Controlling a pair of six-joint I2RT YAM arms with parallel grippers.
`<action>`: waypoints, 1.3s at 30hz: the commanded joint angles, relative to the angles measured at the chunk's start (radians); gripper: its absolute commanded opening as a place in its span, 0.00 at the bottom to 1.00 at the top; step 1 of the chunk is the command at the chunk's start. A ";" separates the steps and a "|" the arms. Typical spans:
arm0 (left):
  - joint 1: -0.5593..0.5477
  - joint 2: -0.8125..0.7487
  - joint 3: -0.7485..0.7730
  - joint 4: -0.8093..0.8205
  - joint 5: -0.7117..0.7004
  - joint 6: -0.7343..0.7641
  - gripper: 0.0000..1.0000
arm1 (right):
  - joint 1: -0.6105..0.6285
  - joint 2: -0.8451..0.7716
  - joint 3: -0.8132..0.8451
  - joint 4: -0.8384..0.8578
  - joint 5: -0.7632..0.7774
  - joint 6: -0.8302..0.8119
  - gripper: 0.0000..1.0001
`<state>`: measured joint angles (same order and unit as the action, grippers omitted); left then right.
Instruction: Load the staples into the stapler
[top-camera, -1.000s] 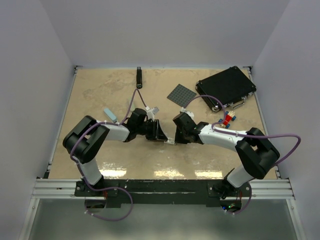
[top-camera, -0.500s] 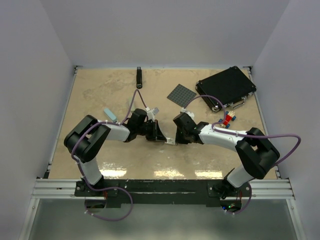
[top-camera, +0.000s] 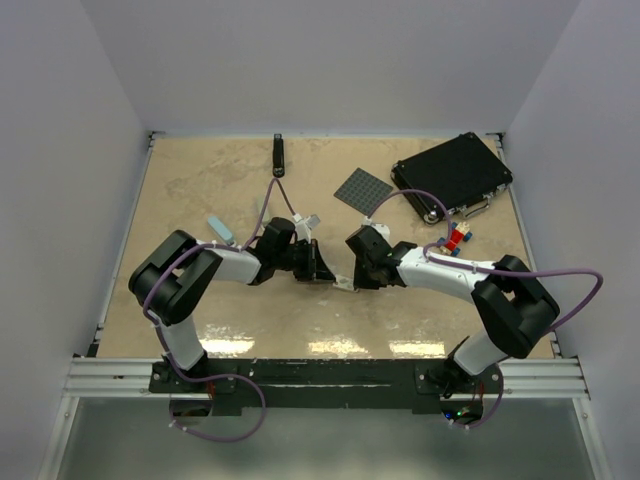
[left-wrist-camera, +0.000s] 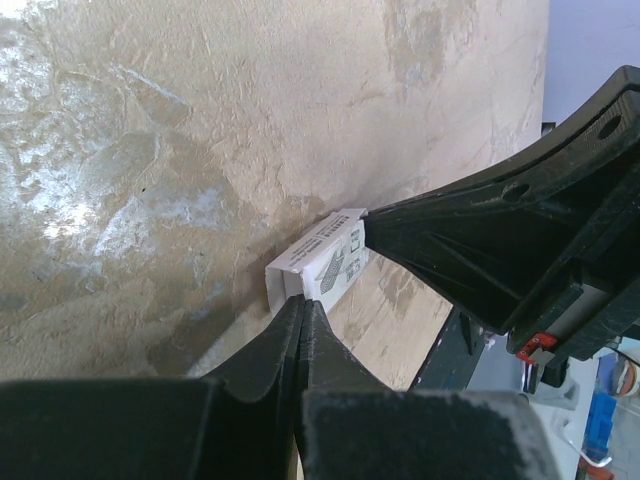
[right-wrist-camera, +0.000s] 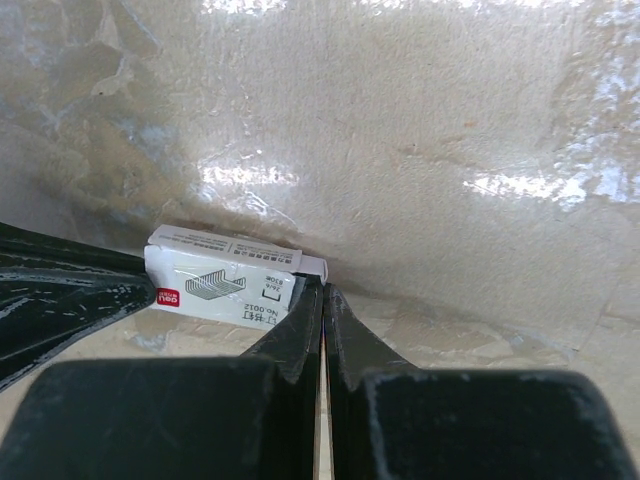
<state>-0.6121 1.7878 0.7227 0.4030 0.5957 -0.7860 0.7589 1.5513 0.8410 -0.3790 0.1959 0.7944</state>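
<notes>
White card with grey print marks the staple box (right-wrist-camera: 222, 280), which lies flat on the tan table (top-camera: 200, 190), near the middle and a little toward the arm bases, between your two grippers. On its top face you can see a small red logo at one corner, too small to read. Beside the logo are a line drawing of a staple strip and upside-down print that looks like "No.0012". A line of fine print along the side face is unreadable.

Your right gripper (right-wrist-camera: 322, 292) is clenched, with only a hairline between the fingers. Its tips touch one end of the box, where a thin white flap sticks out. Your left gripper (left-wrist-camera: 303, 303) is clenched too, its tips meeting against the opposite end, and it grasps nothing that you can see.

Taking the box as the dial's centre:
- Red-and-blue toy bricks (top-camera: 458, 238) sit at 2 o'clock, beside the right arm's cable.
- A pale blue part (top-camera: 220, 229) lies at 10 o'clock, past the left forearm.
- A small grey piece (top-camera: 310, 219) shows at 11 o'clock, just beyond the left wrist, too small to identify.
- A dark grey square plate (top-camera: 362, 190) lies at 12 o'clock.
- A black case (top-camera: 452, 172) lies between 1 and 2 o'clock, by the far right corner.
- A slim black stapler (top-camera: 279, 155) lies at 11 o'clock, against the far edge.
</notes>
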 joint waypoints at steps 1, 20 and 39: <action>-0.005 -0.002 0.000 0.048 0.009 0.001 0.00 | 0.002 -0.016 0.049 -0.061 0.069 -0.021 0.00; -0.014 0.045 0.009 0.128 0.067 -0.056 0.37 | 0.000 -0.007 0.058 -0.067 0.065 -0.040 0.00; -0.043 0.105 0.066 0.114 0.078 -0.065 0.32 | 0.000 0.004 0.059 -0.046 0.043 -0.040 0.00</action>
<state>-0.6460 1.8847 0.7559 0.4847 0.6521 -0.8455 0.7589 1.5513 0.8639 -0.4450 0.2409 0.7582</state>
